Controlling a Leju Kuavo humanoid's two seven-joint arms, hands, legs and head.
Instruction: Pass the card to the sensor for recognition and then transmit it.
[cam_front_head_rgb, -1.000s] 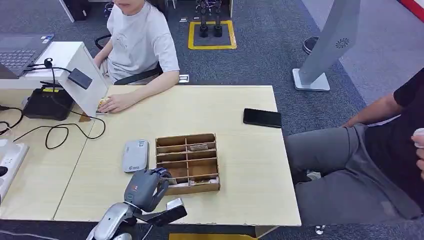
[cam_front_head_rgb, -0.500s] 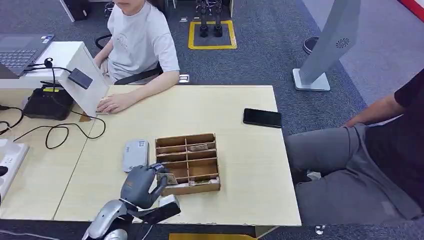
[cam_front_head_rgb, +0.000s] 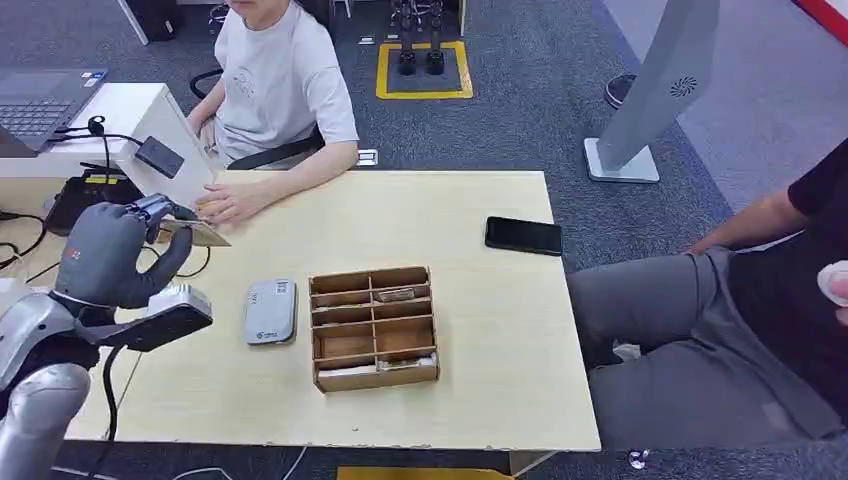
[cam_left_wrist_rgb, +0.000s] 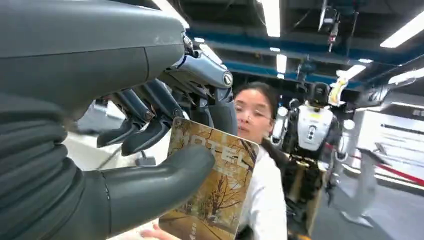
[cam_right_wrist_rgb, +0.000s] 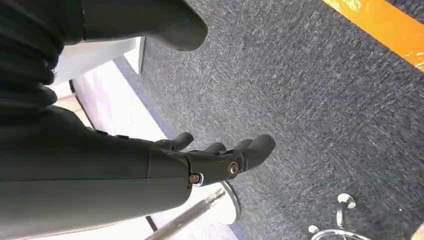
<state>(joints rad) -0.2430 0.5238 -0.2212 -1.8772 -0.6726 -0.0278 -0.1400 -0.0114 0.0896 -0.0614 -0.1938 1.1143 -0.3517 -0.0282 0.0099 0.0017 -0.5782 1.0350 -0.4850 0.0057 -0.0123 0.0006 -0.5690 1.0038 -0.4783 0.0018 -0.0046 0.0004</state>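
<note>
At the left of the head view, the left robot hand (cam_front_head_rgb: 112, 262) is gripping the card (cam_front_head_rgb: 196, 232) and holding it up in the air above the table (cam_front_head_rgb: 480, 330), near the outstretched hand (cam_front_head_rgb: 228, 205) of the person seated at the top of the frame. In the left wrist view the card (cam_left_wrist_rgb: 212, 182) is sitting pinched between the thick thumb and the darker fingers (cam_left_wrist_rgb: 145, 130), its face printed with autumn trees and the word HOTEL. The grey card sensor (cam_front_head_rgb: 271, 311) is lying flat on the table left of centre, just beside the wooden divided tray (cam_front_head_rgb: 374, 326). A black phone (cam_front_head_rgb: 524, 236) is resting towards the table's right edge. The right robot hand (cam_right_wrist_rgb: 220, 160) is hanging over the grey carpet, its fingers loosely extended and holding nothing.
</note>
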